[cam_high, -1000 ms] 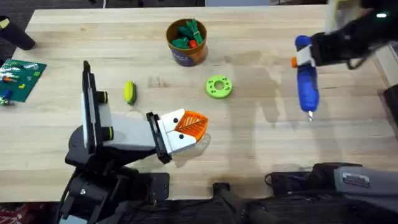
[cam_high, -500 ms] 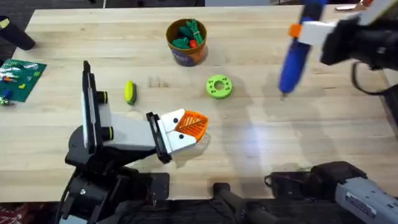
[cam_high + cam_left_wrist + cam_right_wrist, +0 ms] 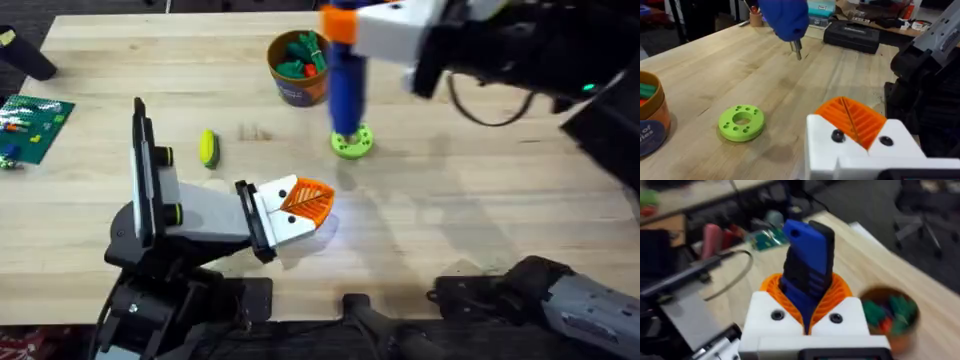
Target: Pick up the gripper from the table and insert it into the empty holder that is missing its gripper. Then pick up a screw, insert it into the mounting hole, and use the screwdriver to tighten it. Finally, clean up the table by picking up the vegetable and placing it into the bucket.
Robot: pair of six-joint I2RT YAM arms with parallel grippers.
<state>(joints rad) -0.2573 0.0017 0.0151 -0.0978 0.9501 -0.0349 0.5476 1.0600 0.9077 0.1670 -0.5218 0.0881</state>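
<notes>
Wooden table (image 3: pixel 480 200), screwdriver (image 3: pixel 346 85) in right hand (image 3: pixel 807 307)

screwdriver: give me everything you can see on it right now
The screwdriver is a chunky bright-blue cylinder, plastic by its look, with a black section along the body and a thin metal tip. The right gripper clamps it between orange ribbed pads. It hangs tip-down, roughly upright, off the table. In the overhead view it overlaps the lime-green ring disc; the left wrist view shows the tip in the air beyond the disc, not touching it.
</notes>
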